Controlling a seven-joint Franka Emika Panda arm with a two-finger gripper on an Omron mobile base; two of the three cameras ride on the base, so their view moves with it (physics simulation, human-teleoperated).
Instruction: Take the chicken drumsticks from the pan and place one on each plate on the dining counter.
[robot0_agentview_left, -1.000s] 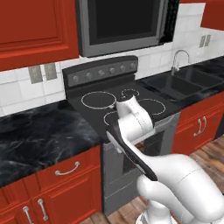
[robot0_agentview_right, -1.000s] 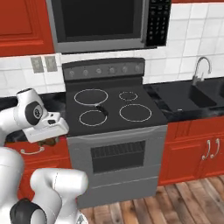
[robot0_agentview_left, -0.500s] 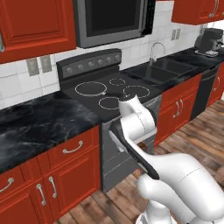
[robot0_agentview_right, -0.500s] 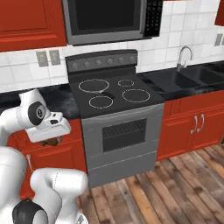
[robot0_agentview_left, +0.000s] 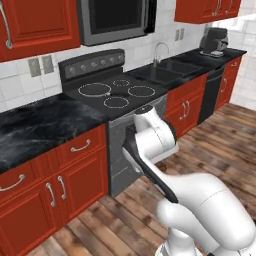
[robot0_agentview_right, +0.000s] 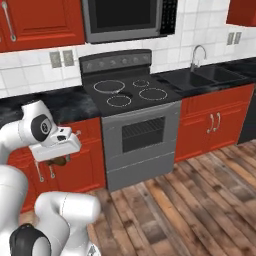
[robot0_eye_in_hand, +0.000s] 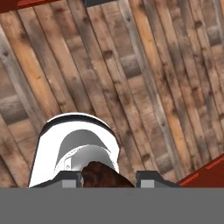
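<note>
From the hand view the jaws grip a brown chicken drumstick (robot0_eye_in_hand: 106, 176) above the plank floor (robot0_eye_in_hand: 144, 78), while the right base view shows the stove (robot0_agentview_right: 131, 92) behind.

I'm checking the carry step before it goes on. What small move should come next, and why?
Probably keep the tool shut and keep driving to find the plates: a drumstick sits between its fingers over the wood floor, and the stove ahead has no plate.
</note>
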